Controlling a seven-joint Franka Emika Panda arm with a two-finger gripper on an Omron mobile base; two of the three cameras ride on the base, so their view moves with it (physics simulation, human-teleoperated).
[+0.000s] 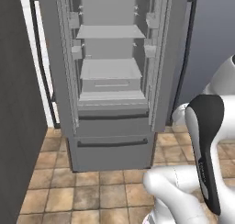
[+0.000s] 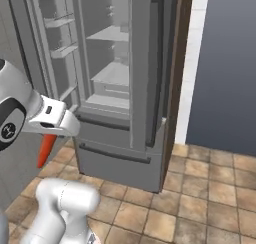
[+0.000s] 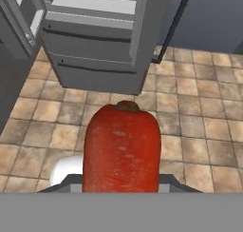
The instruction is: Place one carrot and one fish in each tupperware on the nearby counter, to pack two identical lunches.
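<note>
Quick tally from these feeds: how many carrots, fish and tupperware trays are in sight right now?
Carrots: 1, the carrot held in the gripper, hanging over the tiled floor before the open fridge
Fish: 0
Tupperware: 0
Total: 1

A grey fridge (image 1: pixel 112 81) stands with both upper doors open, its shelves (image 1: pixel 110 32) bare, on a brown tiled floor (image 1: pixel 69 191); a dark wall (image 2: pixel 225 63) flanks it.

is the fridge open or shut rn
Open. Both upper doors of the fridge are swung wide, baring its shelves. The two drawers below look shut. The gripper holds a carrot.
</note>
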